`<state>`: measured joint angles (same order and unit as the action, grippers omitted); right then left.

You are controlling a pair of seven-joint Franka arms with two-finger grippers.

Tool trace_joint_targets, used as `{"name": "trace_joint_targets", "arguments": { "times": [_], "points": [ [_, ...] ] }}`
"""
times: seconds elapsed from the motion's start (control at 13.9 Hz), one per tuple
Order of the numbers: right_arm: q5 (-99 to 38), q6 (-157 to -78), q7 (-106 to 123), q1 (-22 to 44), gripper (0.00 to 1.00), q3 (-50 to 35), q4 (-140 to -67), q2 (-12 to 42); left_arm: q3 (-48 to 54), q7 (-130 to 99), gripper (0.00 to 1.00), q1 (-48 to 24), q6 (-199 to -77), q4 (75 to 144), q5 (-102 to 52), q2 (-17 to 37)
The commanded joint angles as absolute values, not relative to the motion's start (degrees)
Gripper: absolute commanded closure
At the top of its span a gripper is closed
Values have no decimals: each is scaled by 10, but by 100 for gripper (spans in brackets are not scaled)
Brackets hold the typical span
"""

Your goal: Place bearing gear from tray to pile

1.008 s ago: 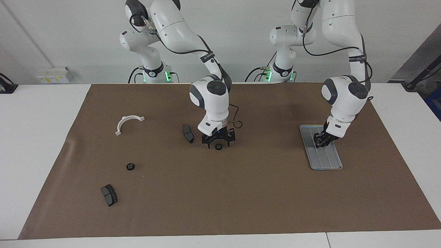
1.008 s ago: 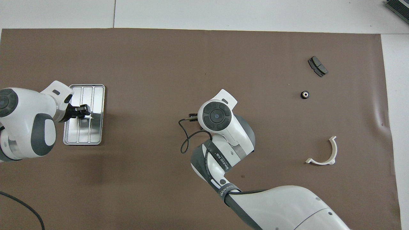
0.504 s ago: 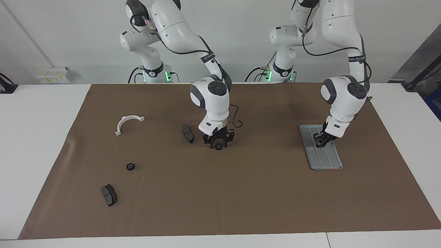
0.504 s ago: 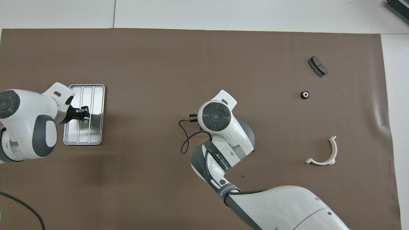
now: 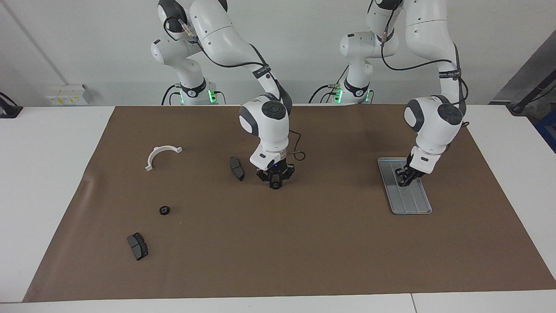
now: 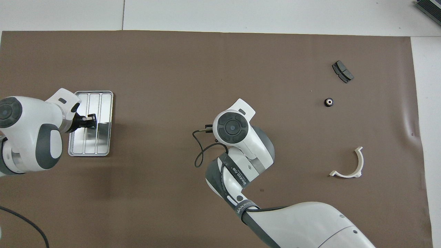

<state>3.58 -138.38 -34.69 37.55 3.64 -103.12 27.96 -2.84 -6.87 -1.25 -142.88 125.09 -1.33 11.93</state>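
A small black bearing gear (image 5: 275, 186) lies on the brown mat mid-table, and my right gripper (image 5: 275, 183) stands upright over it, fingers drawn in on the gear. In the overhead view the right wrist hides both. The silver ridged tray (image 5: 412, 202) (image 6: 105, 113) lies toward the left arm's end. My left gripper (image 5: 404, 181) (image 6: 91, 120) is down in the tray, closed partway on something small between its fingertips. The pile lies scattered toward the right arm's end: a white half-ring bracket (image 5: 161, 153) (image 6: 351, 165), a black ring (image 5: 164, 210) (image 6: 329, 102) and a dark slab (image 5: 137, 246) (image 6: 342, 71).
A second dark slab (image 5: 236, 168) lies on the mat just beside the right gripper, toward the right arm's end. A black cable (image 6: 200, 151) loops from the right wrist. The brown mat (image 5: 304, 243) covers most of the white table.
The right gripper's fingers went from wide apart to drawn in on the gear between them. The left gripper closed partway in the tray. Both arms barely shifted.
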Motion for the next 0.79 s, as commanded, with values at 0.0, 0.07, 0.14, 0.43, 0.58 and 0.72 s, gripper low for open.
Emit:
{"name": "trace_joint_targets", "arguments": {
  "times": [0.0,0.07,0.14,0.43,0.58,0.72],
  "points": [
    [42,-1351,-367,365,100,40,-1039,239,-26,-125,91,-45,-1433,1219,-5,129],
    [42,-1331,-360,347,100,40,-1042,218,-26,-154,91,-65,-1431,1210,-5,130],
    [42,-1314,-351,325,100,40,-1045,200,-26,-189,91,-84,-1422,1198,-5,134],
    [42,-1271,-230,231,100,39,-1054,158,-27,-329,91,-192,-1373,1156,-5,139],
    [39,-1277,-163,184,100,38,-1070,156,-27,-418,91,-266,-1356,1128,-6,147],
    [31,-1283,-104,138,100,37,-1092,149,-27,-480,91,-332,-1342,1094,-6,162]
  ]
}}
